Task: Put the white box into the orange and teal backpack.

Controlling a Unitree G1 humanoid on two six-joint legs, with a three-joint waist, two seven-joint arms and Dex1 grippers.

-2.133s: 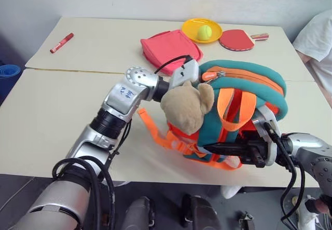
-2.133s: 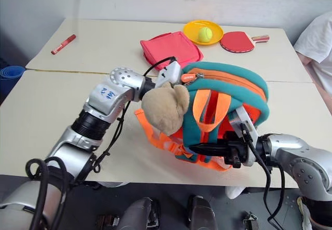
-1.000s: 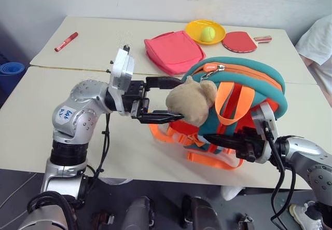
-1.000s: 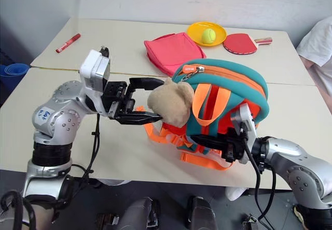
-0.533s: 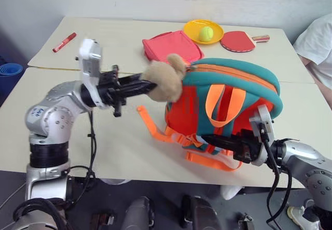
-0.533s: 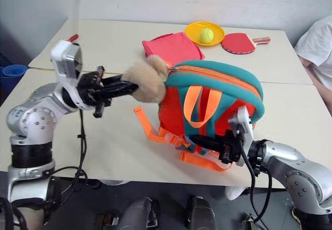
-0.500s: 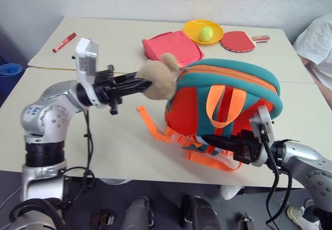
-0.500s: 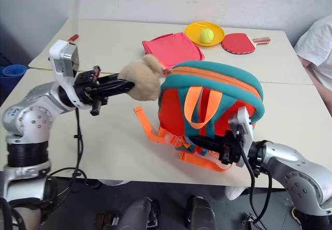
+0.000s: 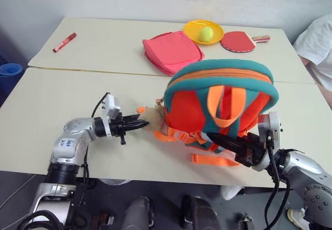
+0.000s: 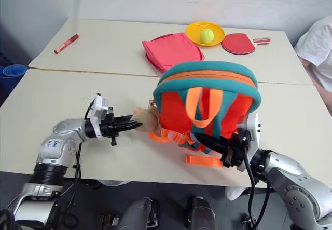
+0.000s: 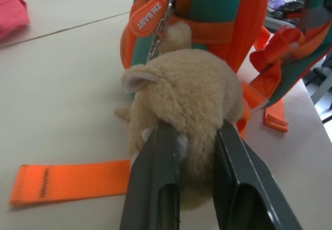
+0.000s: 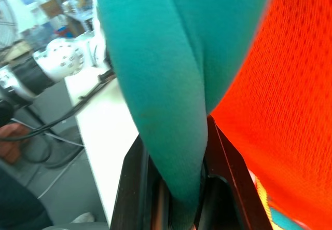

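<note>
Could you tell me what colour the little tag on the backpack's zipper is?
Orange with white lettering; the tag shows best in the left wrist view.

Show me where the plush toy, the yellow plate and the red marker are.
plush toy [image 11: 181, 92], left wrist view, its furry back.
yellow plate [image 9: 193, 33], left eye view, its rim.
red marker [image 9: 63, 42], left eye view, mid-barrel.

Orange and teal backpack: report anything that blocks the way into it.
The orange zip along the top of the backpack looks closed, so no opening is visible. Both tools are occupied: the left tool is shut on the plush toy at the backpack's side, the right tool on a teal strap.
</note>
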